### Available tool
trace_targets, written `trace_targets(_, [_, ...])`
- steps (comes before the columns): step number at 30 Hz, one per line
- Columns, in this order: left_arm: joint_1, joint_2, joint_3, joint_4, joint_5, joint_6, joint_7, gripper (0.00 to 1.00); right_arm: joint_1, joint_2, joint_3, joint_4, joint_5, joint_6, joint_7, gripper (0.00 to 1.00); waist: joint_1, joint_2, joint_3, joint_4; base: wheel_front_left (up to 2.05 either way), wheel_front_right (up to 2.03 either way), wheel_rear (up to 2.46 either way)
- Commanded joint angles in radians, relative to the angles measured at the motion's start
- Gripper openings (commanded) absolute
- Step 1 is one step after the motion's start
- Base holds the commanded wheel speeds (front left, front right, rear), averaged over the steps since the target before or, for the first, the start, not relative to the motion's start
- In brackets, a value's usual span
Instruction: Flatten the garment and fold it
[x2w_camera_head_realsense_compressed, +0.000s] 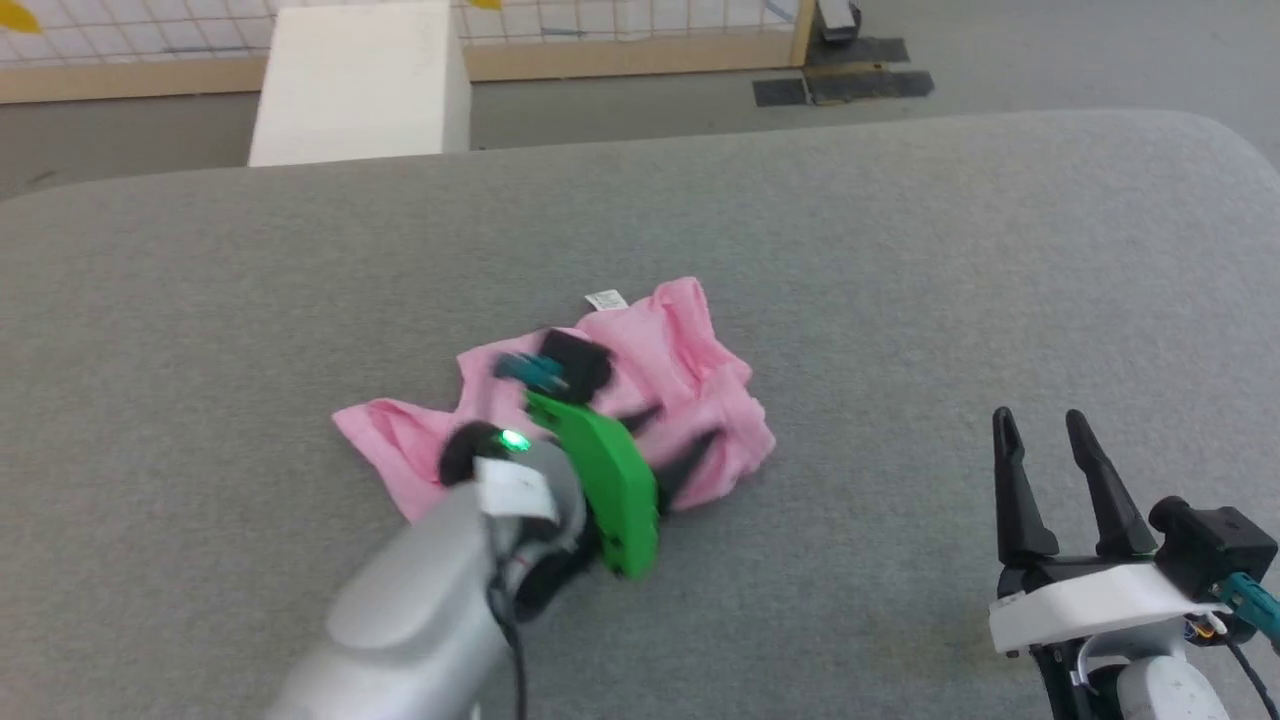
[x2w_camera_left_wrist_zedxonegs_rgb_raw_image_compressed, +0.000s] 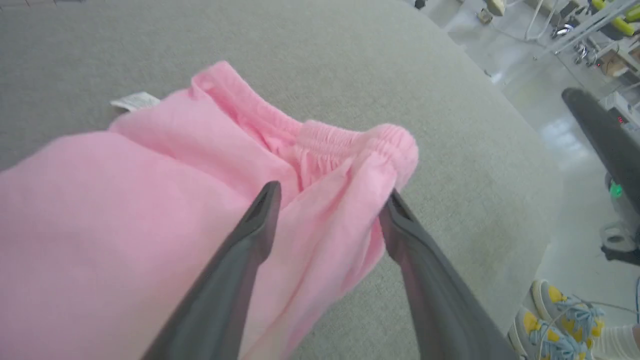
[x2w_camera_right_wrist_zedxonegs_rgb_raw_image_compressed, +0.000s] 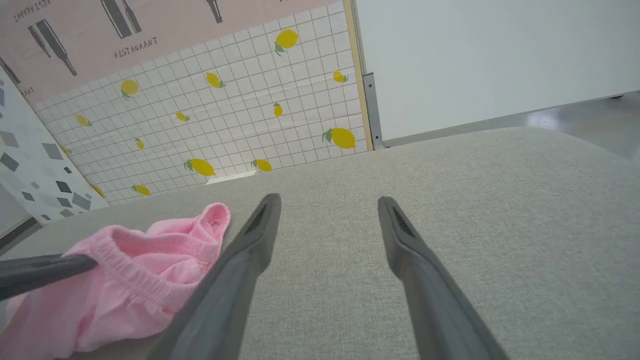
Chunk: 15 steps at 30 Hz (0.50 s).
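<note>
The light pink shorts lie crumpled in the middle of the grey table, a white label at their far edge. My left gripper hovers over their right part, open. In the left wrist view its fingers straddle a fold of pink fabric just below the gathered waistband. My right gripper stands open at the lower right, apart from the garment, nothing between its fingers. The right wrist view has the shorts at its lower left, with one left finger touching the waistband.
A white box stands on the floor beyond the table's far edge, before a lemon-patterned tiled wall. A person's yellow and blue shoes stand on the floor by the table's right edge. Bare grey table surrounds the shorts.
</note>
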Motion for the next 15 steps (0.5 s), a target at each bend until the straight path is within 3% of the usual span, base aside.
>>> trace_targets(1, [0.000, 0.013, 0.036, -0.017, -0.026, 0.016, -0.028, 1.00, 0.010, 0.001, 0.001, 0.001, 0.006, -0.002, -0.005, 1.00, 0.0000, -0.0001, -0.046, 0.052, 0.00, 0.00, 0.00])
trace_targets(6, [0.041, 0.077, 0.187, -0.093, -0.052, 0.083, -0.190, 1.00, 0.017, 0.001, 0.013, 0.009, 0.001, -0.002, -0.005, 1.00, 0.0000, -0.0001, -0.091, 0.098, 0.00, 0.00, 0.00])
trace_targets(12, [0.161, 0.194, 0.278, -0.119, 0.092, 0.217, -0.454, 1.00, 0.023, 0.001, 0.022, 0.018, -0.004, -0.002, -0.005, 1.00, 0.0000, -0.0001, -0.125, 0.116, 0.00, 0.00, 0.00])
trace_targets(15, [0.241, 0.211, 0.308, -0.136, 0.152, 0.271, -0.509, 1.00, 0.032, 0.001, 0.022, 0.020, -0.008, -0.002, -0.005, 1.00, 0.0000, -0.0001, -0.134, 0.124, 0.00, 0.00, 0.00])
